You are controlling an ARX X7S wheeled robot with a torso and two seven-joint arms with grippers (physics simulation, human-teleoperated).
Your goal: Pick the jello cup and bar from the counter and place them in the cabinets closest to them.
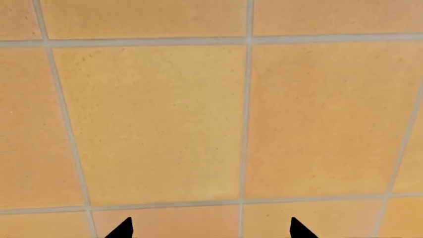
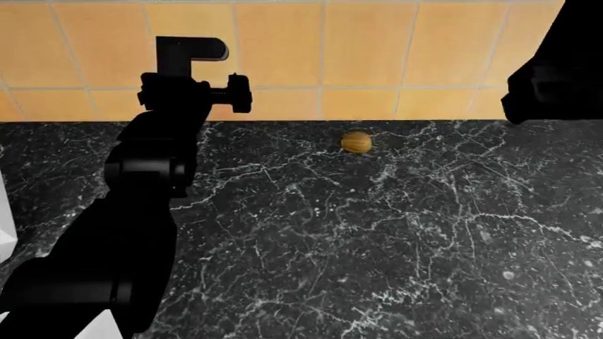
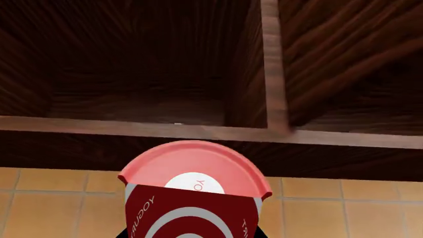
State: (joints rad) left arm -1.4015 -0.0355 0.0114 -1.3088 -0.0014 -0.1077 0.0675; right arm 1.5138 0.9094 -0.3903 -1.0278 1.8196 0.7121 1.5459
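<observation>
Right gripper (image 3: pixel 191 233) pinched the jello cup (image 3: pixel 193 191), held up just below the open dark wooden cabinet (image 3: pixel 152 84). Left gripper (image 1: pixel 210 232) fingertips stood spread, facing orange wall tiles (image 1: pixel 152 119). Small orange ball (image 2: pixel 356 142) lay on the counter (image 2: pixel 377 240) near the wall.

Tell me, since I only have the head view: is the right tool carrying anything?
Observer: Yes. The right wrist view shows the red jello cup held in the right tool.
Operator: What is it facing?
Observer: An open dark wooden cabinet with a divider between two compartments. The cup is outside it, not yet in.
Operator: And the left tool?
Observer: Its fingertips stand apart with nothing between them, facing orange wall tiles.
</observation>
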